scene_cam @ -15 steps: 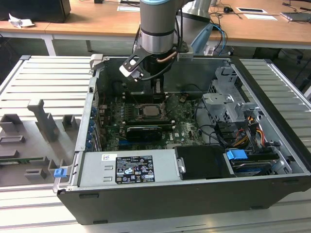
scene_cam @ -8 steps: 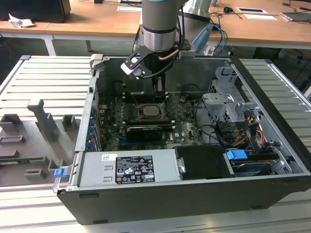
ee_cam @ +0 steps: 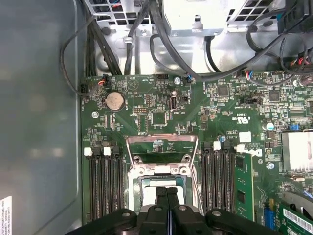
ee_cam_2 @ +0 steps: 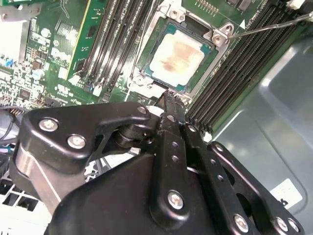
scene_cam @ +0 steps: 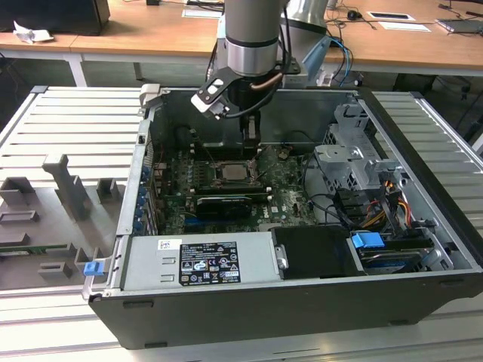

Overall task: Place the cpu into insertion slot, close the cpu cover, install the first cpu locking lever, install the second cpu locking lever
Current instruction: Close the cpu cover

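The cpu [ee_cam_2: 175, 55] lies flat in the insertion slot [ee_cam_2: 220, 35] on the green board, its pale face showing. In the first wrist view the cpu cover [ee_cam: 161, 139] is swung open off the slot [ee_cam: 159, 171], board showing through its cut-out. My gripper [ee_cam_2: 168, 95] hangs just above the slot's edge with its fingers pressed together and nothing between them; its tips [ee_cam: 167, 190] sit over the socket. A thin metal locking lever [ee_cam_2: 274, 24] sticks out free beside the slot. In the exterior view the gripper [scene_cam: 251, 139] hovers over the socket [scene_cam: 230, 172].
Long black memory slots [ee_cam: 105, 181] flank the socket on both sides. Black cables [ee_cam: 161, 39] run across the board's far edge. The open case holds a power supply [scene_cam: 200, 260] at the front and a drive cage [scene_cam: 355, 162] on the exterior view's right.
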`<state>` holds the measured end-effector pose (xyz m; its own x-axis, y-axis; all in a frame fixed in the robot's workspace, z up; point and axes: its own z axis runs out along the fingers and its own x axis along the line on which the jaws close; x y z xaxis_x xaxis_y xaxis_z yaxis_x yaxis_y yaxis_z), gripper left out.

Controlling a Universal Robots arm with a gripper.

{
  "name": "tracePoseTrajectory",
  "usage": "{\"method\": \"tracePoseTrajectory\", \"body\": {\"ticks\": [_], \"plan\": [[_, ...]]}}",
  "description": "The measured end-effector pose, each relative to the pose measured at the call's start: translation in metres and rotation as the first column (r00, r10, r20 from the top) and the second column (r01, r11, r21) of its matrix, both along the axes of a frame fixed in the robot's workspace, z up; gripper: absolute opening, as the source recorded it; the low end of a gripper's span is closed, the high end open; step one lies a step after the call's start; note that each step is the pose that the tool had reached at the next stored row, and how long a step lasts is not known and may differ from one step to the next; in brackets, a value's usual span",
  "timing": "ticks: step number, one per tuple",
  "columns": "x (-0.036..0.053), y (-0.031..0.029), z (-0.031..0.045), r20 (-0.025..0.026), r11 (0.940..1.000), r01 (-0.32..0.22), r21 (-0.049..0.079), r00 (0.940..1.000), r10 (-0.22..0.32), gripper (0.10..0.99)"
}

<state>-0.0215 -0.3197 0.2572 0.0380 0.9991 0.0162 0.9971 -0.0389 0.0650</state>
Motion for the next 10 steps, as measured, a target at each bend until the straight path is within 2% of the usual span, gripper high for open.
{"method": "tracePoseTrajectory", "body": {"ticks": [2,5,10], "plan": [[0.0002,0.0,0.0034,0.0,1.0,0.0,0.0,1.0,0.0,0.106],[0.0017,0.0,0.0043,0.0001,1.0,0.0,0.0,1.0,0.0,0.106],[0.0134,0.0,0.0044,-0.0004,1.0,0.0,0.0,1.0,0.0,0.106]]}}
